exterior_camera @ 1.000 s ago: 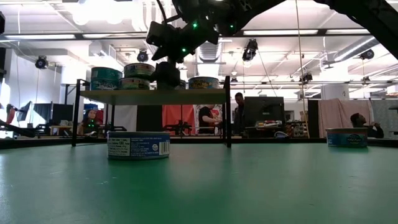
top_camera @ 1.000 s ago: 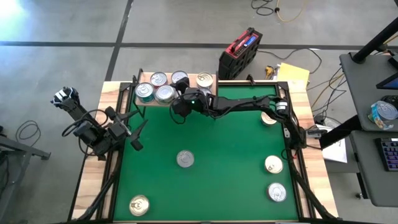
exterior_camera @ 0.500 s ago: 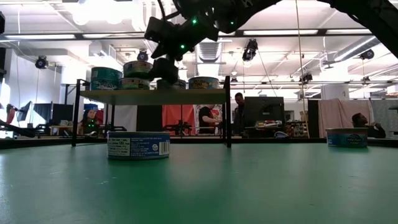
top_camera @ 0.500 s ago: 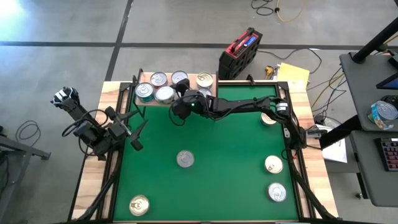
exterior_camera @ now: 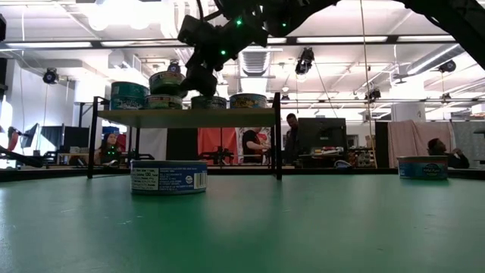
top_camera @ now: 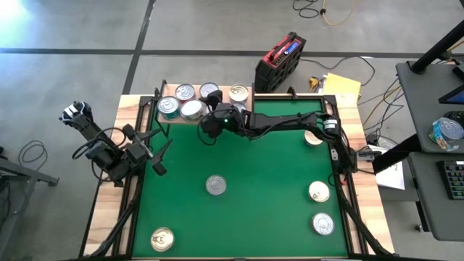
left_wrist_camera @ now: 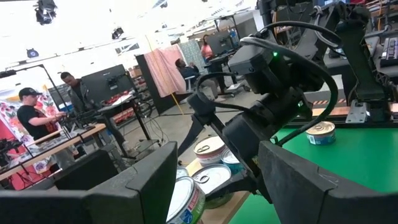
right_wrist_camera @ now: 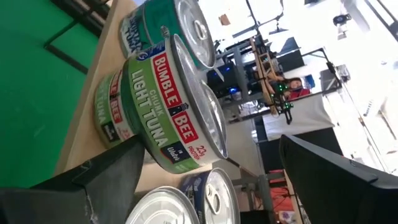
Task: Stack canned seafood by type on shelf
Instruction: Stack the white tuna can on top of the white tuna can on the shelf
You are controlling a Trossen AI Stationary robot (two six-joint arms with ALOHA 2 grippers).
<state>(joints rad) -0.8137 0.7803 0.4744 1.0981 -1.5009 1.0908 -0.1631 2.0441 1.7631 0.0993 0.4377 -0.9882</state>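
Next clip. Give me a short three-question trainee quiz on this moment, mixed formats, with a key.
1. True or false: the right claw hangs at the shelf, fingers apart, with nothing held.
2. Multiple choice: where does the left claw wait?
A. over the shelf
B. at the mat's left edge, open and empty
C. on the tin in the mat's middle
3. Fill in: counting from above, ___ tins lie loose on the green mat, off the shelf.

Key
1. True. The stacked green-labelled tin sits in front of the open fingers, not between them.
2. B.
3. Five: middle, front left, and three along the right.
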